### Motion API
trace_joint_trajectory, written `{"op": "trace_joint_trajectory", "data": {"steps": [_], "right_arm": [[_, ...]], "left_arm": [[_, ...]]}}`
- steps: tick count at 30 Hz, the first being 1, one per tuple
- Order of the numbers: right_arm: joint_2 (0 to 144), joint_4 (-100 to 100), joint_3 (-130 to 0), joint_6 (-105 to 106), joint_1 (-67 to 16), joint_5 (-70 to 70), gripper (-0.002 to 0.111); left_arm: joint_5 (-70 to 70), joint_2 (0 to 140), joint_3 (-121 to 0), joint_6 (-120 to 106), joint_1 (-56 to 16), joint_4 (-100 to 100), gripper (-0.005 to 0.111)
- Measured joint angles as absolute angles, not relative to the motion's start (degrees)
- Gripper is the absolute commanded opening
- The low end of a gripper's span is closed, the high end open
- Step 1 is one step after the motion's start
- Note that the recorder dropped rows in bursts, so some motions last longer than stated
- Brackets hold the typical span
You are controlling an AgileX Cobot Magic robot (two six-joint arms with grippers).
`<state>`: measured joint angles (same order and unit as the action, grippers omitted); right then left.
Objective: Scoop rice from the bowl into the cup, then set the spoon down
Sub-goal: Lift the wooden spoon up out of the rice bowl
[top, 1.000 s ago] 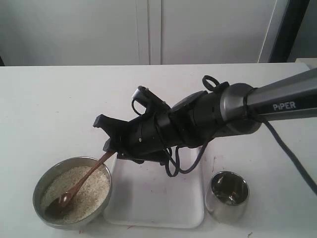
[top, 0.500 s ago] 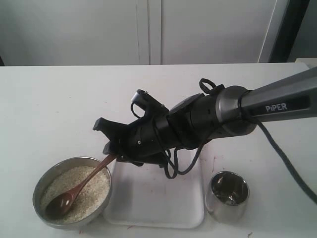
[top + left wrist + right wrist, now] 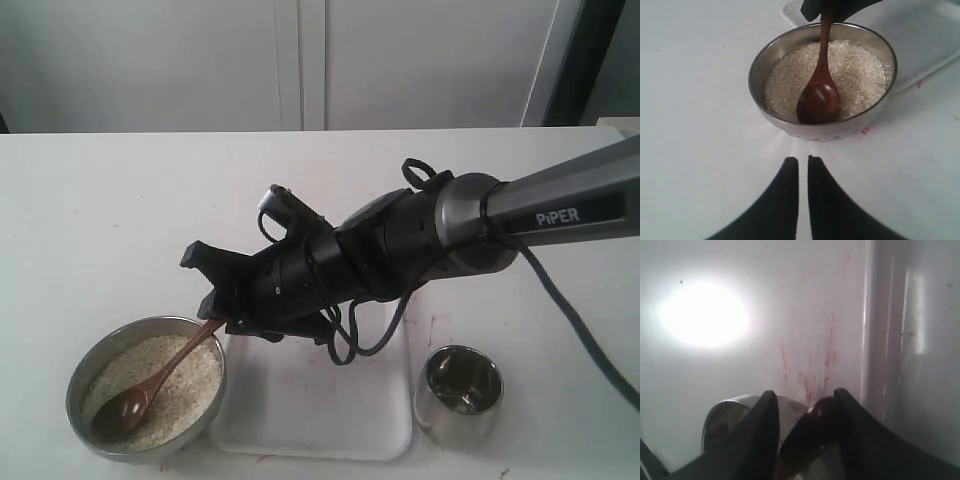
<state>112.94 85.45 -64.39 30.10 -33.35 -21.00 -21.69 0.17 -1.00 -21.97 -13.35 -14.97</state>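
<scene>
A robot test bench in what looks like a lab — a red-smudged white table [image 3: 100, 220] backed by blank white wall panels [image 3: 150, 60], an arm marked PiPER [image 3: 560, 210] trailing black cable, a white tray [image 3: 320, 415], and a bowl [image 3: 72, 392] of uncooked rice [image 3: 185, 380] and a steel cup [image 3: 455, 420] set out.

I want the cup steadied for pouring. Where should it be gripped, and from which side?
Probably its round outer wall, fingers straddling the cup from its right in the exterior view: it stands upright, with the tray close on its left.
</scene>
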Motion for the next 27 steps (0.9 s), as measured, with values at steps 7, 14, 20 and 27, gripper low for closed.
{"op": "trace_joint_trajectory", "data": {"steps": [7, 14, 20, 27], "right_arm": [[112.9, 86.2, -64.4, 30.2, -33.3, -21.2, 0.014], [112.9, 87.1, -65.0, 30.0, -33.3, -21.6, 0.009], [112.9, 86.6, -66.4, 31.5, -33.3, -21.8, 0.009], [112.9, 86.0, -68.0, 33.3, -33.3, -21.7, 0.0]], "left_arm": [[-21.7, 0.2, -1.0, -22.0, -13.3, -15.0, 0.014], [-21.7, 0.2, -1.0, -22.0, -13.3, -15.0, 0.014], [-21.7, 0.2, -1.0, -22.0, -13.3, -15.0, 0.014], [-21.7, 0.2, -1.0, -22.0, -13.3, -15.0, 0.014]]}}
